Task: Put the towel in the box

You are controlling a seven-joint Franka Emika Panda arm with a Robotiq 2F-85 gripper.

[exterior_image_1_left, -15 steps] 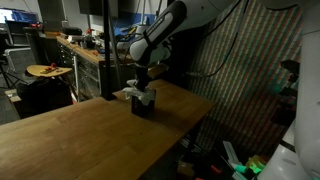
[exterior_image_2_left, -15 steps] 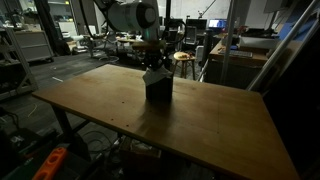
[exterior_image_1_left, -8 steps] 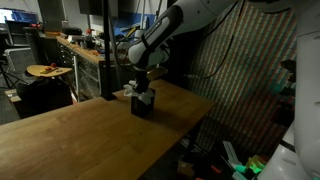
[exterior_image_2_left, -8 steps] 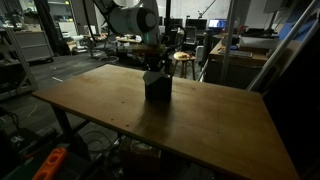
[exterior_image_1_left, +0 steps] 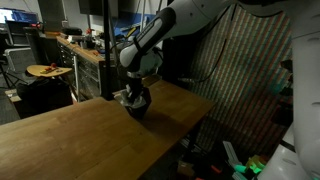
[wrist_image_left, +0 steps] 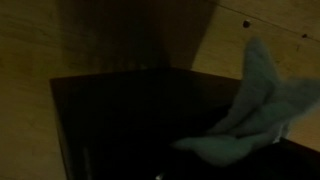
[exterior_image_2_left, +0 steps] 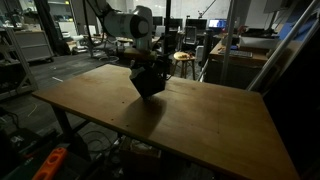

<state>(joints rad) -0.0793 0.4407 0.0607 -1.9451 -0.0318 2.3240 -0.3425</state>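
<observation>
Softly rumpled, the pale towel (wrist_image_left: 255, 110) juts over the dark cube-shaped box (wrist_image_left: 120, 120); jaws closed tight.

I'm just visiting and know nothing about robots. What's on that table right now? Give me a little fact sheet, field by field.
Place: wooden table in a dim workshop
Box: the box is dark, sits under the arm, and looks tipped in an exterior view
Towel: the towel is pale, bunched at the box's top, one corner sticking up
Gripper: the gripper is shut, down at the box; too dark to see what it pinches
Job: towel not fully inside
</observation>
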